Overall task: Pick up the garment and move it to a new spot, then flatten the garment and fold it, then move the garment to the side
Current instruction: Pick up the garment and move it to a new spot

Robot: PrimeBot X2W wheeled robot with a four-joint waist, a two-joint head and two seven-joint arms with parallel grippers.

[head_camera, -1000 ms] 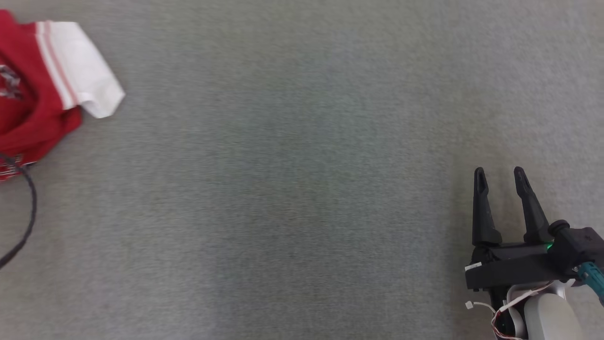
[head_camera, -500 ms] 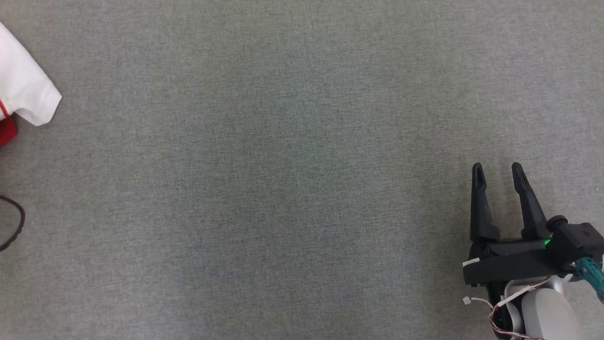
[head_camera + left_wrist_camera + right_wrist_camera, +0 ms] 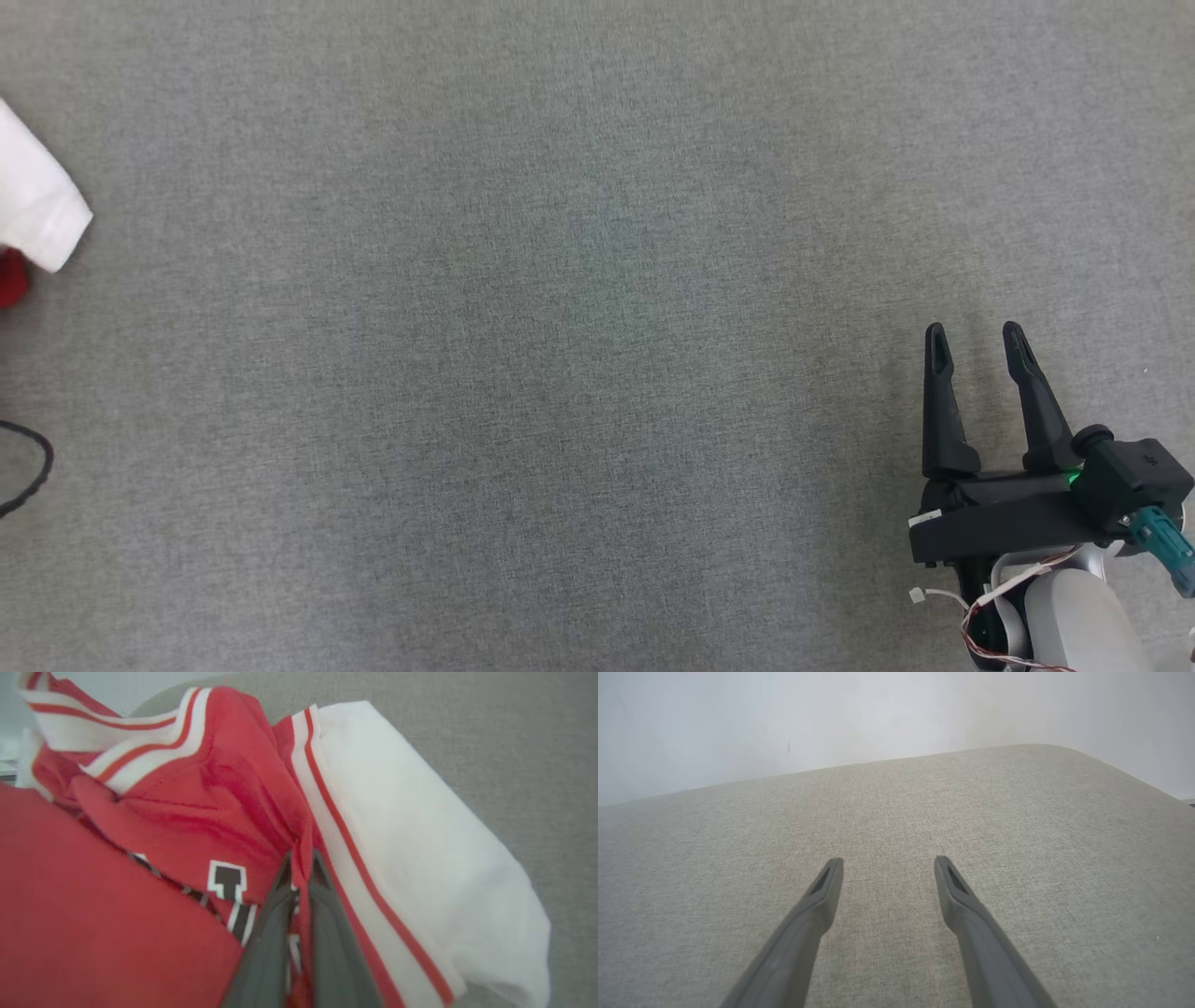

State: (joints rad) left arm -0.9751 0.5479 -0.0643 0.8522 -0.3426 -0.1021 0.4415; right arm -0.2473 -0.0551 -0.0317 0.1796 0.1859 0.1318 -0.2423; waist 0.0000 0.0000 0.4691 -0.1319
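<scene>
The garment (image 3: 233,812) is a red jersey with white sleeves, red-and-white stripes and black lettering, lying crumpled on the grey fabric surface (image 3: 579,308). In the left wrist view my left gripper (image 3: 301,861) is shut on a pinched ridge of red cloth beside the striped seam of a white sleeve. In the head view the garment (image 3: 33,210) pokes in at the far left edge as a white sleeve tip with a bit of red. My right gripper (image 3: 974,338) hovers open at the lower right, nothing between its fingers; it is the right gripper (image 3: 887,863) over bare fabric in its wrist view.
A black cable loop (image 3: 33,467) lies at the left edge of the head view. The surface's far rounded edge (image 3: 1017,749) meets a pale wall (image 3: 831,718) ahead of the right gripper.
The head camera has shifted, so most of the garment has slid out past the left edge. The left gripper has closed onto the cloth. The right gripper stays open.
</scene>
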